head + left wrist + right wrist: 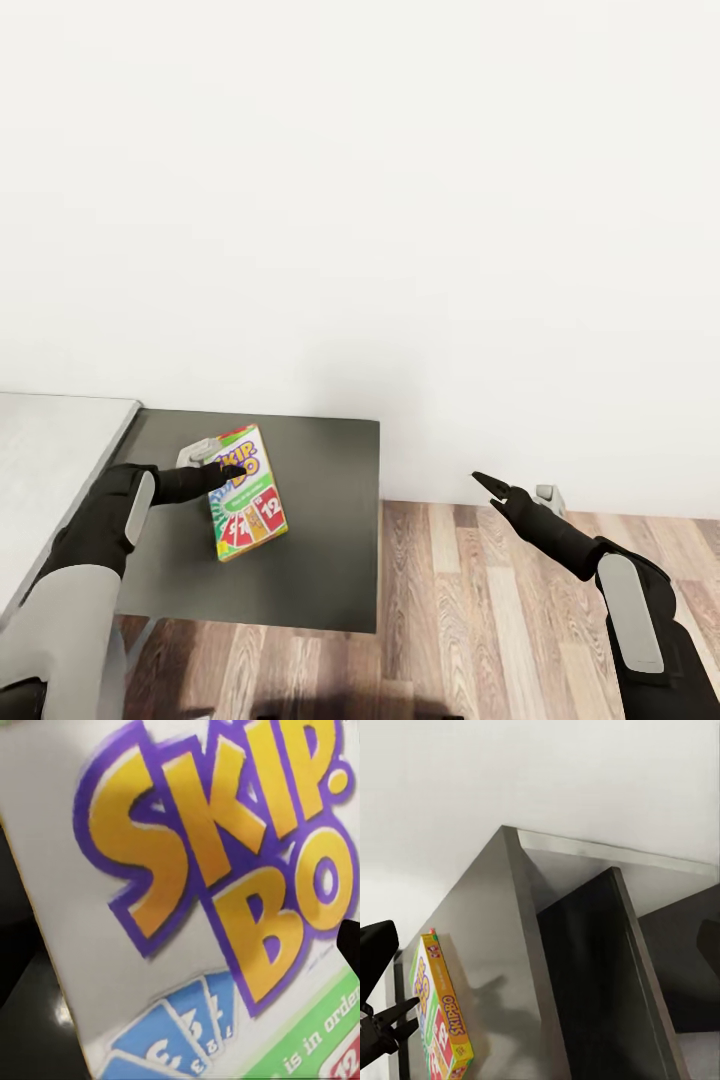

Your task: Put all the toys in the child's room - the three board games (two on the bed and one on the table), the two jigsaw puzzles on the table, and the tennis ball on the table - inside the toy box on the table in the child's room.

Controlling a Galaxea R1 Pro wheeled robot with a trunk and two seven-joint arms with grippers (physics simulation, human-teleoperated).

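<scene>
Left gripper (232,470) clamps Skip-Bo board game (250,495) above dark counter (330,560); right gripper (492,487) empty, jaws parted.

A: My left wrist feed is jammed against the board game (187,892); its lid runs off every edge, and the small green-band print is blurred and cut off at "is in order". I can't read the rest.

B: And the head camera?

A: The left gripper (232,472) has its tip over the lid, so I can't tell how the jaws stand. A pale grey thing (200,450) pokes out behind the box, mostly hidden. The worktop (60,440) runs off at the left.

B: Right side?

A: A small grey object (549,496) sits half behind the right gripper (488,484); I can't identify it.
</scene>
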